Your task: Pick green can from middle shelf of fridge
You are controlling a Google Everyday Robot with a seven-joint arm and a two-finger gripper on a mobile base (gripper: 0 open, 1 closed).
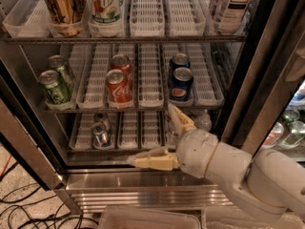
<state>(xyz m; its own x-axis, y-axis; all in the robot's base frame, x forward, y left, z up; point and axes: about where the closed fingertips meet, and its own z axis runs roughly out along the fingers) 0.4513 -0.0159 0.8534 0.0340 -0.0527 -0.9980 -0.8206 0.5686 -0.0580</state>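
Observation:
Two green cans stand in the leftmost lane of the middle shelf (143, 106) of the fridge (143, 190), the front green can (54, 88) and a second one (61, 68) behind it. My gripper (152, 136) is low in front of the bottom shelf, right of centre, well below and to the right of the green cans. It is open and empty, one finger (179, 120) pointing up and the other finger (151, 162) pointing left.
Two red cola cans (117, 87) fill the third lane and two blue Pepsi cans (180, 82) the fifth. The top shelf holds a gold can (61, 6), a 7UP can (105, 6) and a tea bottle (233, 6). Silver cans (100, 130) lie on the bottom shelf. Cables (24, 206) lie on the floor at left.

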